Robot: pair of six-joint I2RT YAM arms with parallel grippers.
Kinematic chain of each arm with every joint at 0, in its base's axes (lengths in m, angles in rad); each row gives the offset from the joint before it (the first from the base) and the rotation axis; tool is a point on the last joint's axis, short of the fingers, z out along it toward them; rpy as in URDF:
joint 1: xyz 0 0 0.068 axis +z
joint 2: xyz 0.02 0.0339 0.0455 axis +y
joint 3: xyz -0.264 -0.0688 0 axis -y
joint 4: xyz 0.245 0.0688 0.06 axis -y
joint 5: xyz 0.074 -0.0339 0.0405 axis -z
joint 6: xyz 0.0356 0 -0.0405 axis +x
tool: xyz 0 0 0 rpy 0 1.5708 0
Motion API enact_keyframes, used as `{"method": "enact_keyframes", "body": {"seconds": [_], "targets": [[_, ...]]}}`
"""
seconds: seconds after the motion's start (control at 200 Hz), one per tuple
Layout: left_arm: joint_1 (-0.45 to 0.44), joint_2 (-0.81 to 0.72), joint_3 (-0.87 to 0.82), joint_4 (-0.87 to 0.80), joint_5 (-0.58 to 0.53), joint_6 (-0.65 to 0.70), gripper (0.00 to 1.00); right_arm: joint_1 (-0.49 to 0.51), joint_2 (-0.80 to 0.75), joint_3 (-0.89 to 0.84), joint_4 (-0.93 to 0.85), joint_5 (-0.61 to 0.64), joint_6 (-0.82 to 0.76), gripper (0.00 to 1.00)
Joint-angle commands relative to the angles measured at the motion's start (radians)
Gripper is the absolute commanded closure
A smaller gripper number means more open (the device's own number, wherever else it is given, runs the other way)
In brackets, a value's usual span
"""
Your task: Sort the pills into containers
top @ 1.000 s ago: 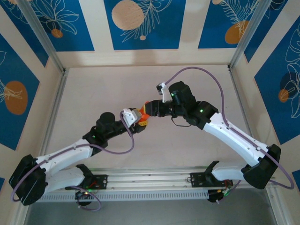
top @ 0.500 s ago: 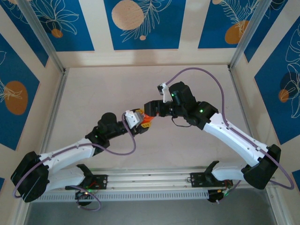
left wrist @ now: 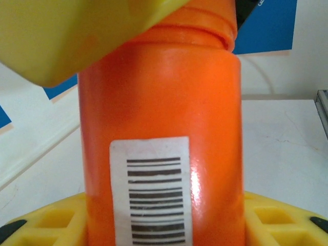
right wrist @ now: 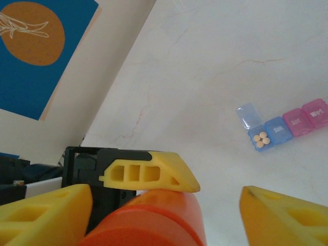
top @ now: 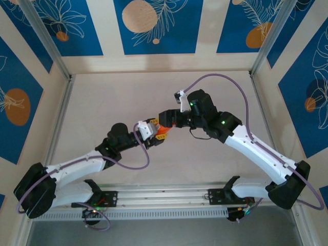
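My left pincer (top: 157, 135) is clamped on the orange pill bottle (left wrist: 164, 128); my right pincer (right wrist: 166, 193) gapes wide around its top. The pill organiser (right wrist: 287, 125) lies on the counter (right wrist: 205, 77) at 3 o'clock in my right wrist view, blue box open. Tilting the bottle here, away from the organiser, could scatter pills.

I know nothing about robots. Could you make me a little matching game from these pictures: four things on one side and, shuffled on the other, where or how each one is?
Things:
1. orange bottle
2. blue box
3. pink box
4. pills

States:
A. lid shut
B. lid flipped open
C. gripped by the left gripper
D. lying in the blue box

Pairs: 1-C, 2-B, 3-A, 4-D
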Motion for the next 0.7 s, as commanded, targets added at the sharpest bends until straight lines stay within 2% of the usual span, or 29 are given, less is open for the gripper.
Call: {"method": "enact_keyframes", "body": {"seconds": [0.0,0.145,0.365,0.555,0.695], "targets": [[-0.006,0.005,0.021,0.097,0.042,-0.004,1.0,-0.012,-0.029,0.02,-0.041,0.024,-0.006,0.21],[-0.006,0.014,0.02,0.098,0.046,-0.007,1.0,-0.01,-0.04,0.027,-0.042,0.024,-0.007,0.15],[-0.006,0.017,0.001,0.146,0.064,-0.017,1.0,-0.01,-0.039,0.042,-0.05,0.071,-0.012,0.15],[-0.006,0.013,-0.014,0.185,0.122,-0.015,1.0,-0.024,-0.027,0.045,-0.052,0.095,0.022,0.16],[-0.006,0.008,-0.033,0.225,0.11,-0.013,1.0,-0.035,-0.008,0.066,-0.072,0.112,0.029,0.16]]}}
